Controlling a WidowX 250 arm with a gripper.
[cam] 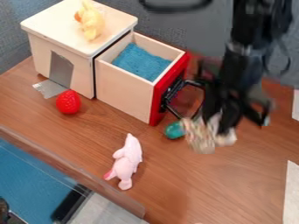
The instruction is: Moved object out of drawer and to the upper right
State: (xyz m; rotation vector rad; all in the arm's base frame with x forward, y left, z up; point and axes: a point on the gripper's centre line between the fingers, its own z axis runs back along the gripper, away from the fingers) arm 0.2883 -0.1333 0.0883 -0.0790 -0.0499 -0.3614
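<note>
The black gripper point(217, 121) hangs over the table, to the right of the drawer's red front point(170, 89). It is shut on a blurred beige and white soft toy point(201, 136), whose upper part is hidden by the fingers. A teal rounded piece point(174, 130) shows at the toy's left side; whether it belongs to the toy, I cannot tell. The drawer point(123, 89) stands pulled out of the pale wooden box point(70, 26), with blue lining point(142, 61) inside and a black handle point(175, 94) on its front.
A yellow toy point(91, 21) sits on the box top. On the wooden table point(192, 188) are a red strawberry point(68, 102) by the box and a pink plush toy point(126, 162) in front of the drawer. A clear panel point(70, 168) runs along the lower left.
</note>
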